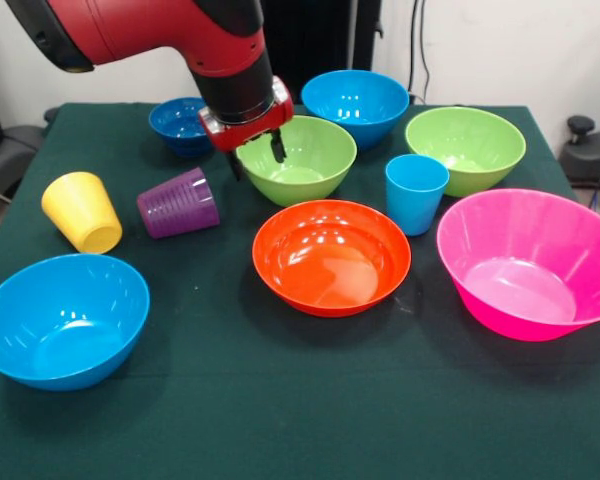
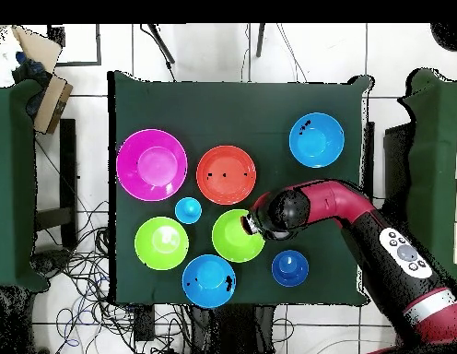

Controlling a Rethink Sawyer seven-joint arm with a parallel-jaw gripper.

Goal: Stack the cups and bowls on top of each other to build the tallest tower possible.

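Tool (image 1: 256,152) — fingers spread, nothing held, hanging over the near rim of one lime green bowl (image 1: 298,160) at the counter's (image 1: 280,420) middle. Purple cup (image 1: 178,203) and yellow cup (image 1: 82,211) lie tipped just beside; nothing stacked yet. Judged step — a rim grasp: one finger should go inside the wall, one outside, before closing.

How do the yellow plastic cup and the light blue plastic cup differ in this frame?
The yellow plastic cup is tipped at a slant, its mouth facing away from the camera, at the side of the table by the ribbed purple cup. The light blue plastic cup stands upright, mouth up, among the bowls. Both are small tumblers standing alone, not stacked.
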